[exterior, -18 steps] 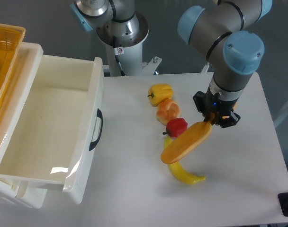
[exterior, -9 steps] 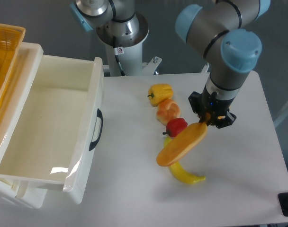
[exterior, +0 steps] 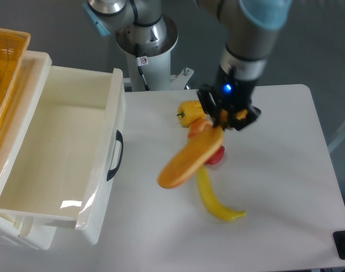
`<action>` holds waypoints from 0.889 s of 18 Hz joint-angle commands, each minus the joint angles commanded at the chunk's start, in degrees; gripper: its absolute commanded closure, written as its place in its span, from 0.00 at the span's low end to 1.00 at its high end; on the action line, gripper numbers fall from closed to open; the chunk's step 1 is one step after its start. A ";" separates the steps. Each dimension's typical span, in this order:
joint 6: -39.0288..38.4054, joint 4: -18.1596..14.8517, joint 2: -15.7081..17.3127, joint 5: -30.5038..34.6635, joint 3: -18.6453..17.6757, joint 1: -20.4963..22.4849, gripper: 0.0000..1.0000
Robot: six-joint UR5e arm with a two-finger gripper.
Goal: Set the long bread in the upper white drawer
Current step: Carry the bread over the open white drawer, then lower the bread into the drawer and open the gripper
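Note:
My gripper (exterior: 222, 122) is shut on one end of the long bread (exterior: 186, 160), an orange-tan loaf that hangs tilted down to the left, lifted above the table. It is over the middle of the table, to the right of the upper white drawer (exterior: 102, 170), which stands pulled open with its black handle (exterior: 115, 154) facing the bread. The drawer's white inside shows nothing in it.
A yellow banana (exterior: 213, 198) lies under the bread. A red pepper (exterior: 217, 156), an orange bun (exterior: 196, 126) and a yellow pepper (exterior: 190, 110) sit behind the loaf, partly hidden. A yellow woven basket (exterior: 3, 73) stands at the far left.
The arm has risen and swung left, carrying the long bread from beside the banana towards the drawer. The bread now covers most of the bun and red pepper.

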 joint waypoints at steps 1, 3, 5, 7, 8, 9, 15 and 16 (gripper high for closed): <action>-2.36 -0.53 1.05 0.00 0.09 -1.14 0.96; -9.21 -0.36 1.68 0.08 -0.18 -4.12 0.95; -14.41 -0.27 1.68 0.17 0.00 -7.73 0.95; -17.58 -0.27 1.77 0.43 -0.18 -11.68 0.94; -19.59 -0.18 1.77 0.52 -0.18 -13.27 0.94; -21.88 -0.18 1.68 1.05 -0.35 -14.59 0.93; -25.59 0.25 1.33 2.63 -4.12 -21.19 0.89; -25.59 1.13 1.24 2.63 -5.00 -21.45 0.86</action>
